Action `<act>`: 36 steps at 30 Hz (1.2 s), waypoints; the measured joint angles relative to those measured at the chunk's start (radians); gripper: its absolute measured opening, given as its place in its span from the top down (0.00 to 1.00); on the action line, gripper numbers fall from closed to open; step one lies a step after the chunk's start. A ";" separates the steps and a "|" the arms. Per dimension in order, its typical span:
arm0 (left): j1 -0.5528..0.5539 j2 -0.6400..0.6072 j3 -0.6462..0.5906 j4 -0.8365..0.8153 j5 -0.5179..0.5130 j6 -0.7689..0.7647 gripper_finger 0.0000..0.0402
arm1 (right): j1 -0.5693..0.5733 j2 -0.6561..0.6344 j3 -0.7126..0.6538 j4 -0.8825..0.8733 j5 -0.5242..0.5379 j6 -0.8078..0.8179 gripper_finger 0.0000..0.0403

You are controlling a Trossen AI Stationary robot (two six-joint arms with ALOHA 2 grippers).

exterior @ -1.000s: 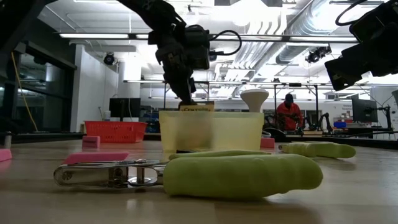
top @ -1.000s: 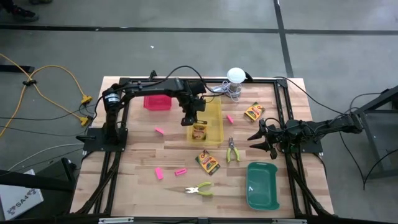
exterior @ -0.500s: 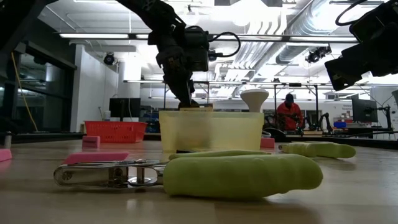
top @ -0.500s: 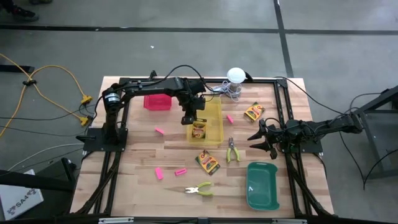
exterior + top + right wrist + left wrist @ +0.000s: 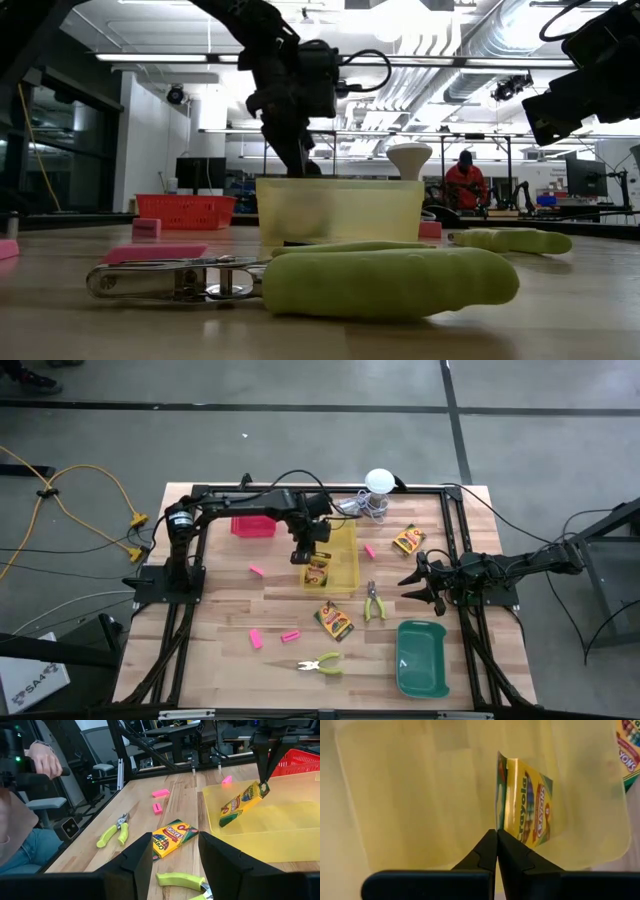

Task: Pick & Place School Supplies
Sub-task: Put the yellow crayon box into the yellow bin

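Observation:
My left gripper (image 5: 308, 552) hangs over the yellow bin (image 5: 346, 540), shut on a yellow-and-green crayon box (image 5: 240, 802) that leans inside the bin. Another crayon box (image 5: 334, 621) lies flat on the table near the middle. A third box (image 5: 408, 539) lies at the far right. Two pliers with yellow-green handles (image 5: 374, 602) (image 5: 320, 665) and pink erasers (image 5: 257, 570) (image 5: 255, 638) lie on the wood. My right gripper (image 5: 410, 582) waits open at the table's right side, touching nothing. My left gripper pinches the crayon box's upper end (image 5: 258, 790) between its fingertips (image 5: 490, 845), which meet on a thin edge of the box (image 5: 500, 820). The fingers come from above, slanting down. The box hangs tilted, its lower end (image 5: 223, 821) on the bin's floor.
A red bin (image 5: 252, 525) stands at the far left and a green bin (image 5: 421, 657) at the near right. A white ball with metal clutter (image 5: 378, 482) sits at the far edge. A person's hand (image 5: 45, 762) shows beyond the table.
The crayon box has sunk deeper into the yellow bin: in the low view its top end stood above the rim and now lies below it. My left gripper has turned a little over the bin while staying shut on the box.

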 joint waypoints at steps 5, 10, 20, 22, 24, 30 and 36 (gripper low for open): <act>-0.004 0.027 -0.002 0.012 -0.035 0.006 0.89 | 0.000 0.000 0.000 0.000 0.000 0.000 0.63; -0.004 0.061 -0.002 0.027 -0.023 0.005 0.83 | 0.000 0.000 0.000 0.000 0.000 0.000 0.63; 0.001 0.008 0.002 0.052 -0.037 0.009 0.81 | 0.000 0.000 0.000 0.000 0.000 0.000 0.63; 0.001 -0.009 0.002 0.052 -0.039 0.007 0.81 | 0.000 0.000 0.000 0.000 0.000 0.000 0.63; -0.006 -0.020 0.002 0.052 -0.039 -0.002 0.81 | 0.000 0.000 0.000 0.000 0.000 0.000 0.63; -0.049 -0.039 0.002 0.054 -0.024 -0.004 0.81 | 0.000 0.000 0.000 0.000 0.000 0.000 0.63; -0.068 -0.072 0.002 0.068 -0.008 -0.019 0.81 | 0.000 0.000 0.000 0.000 0.000 0.000 0.63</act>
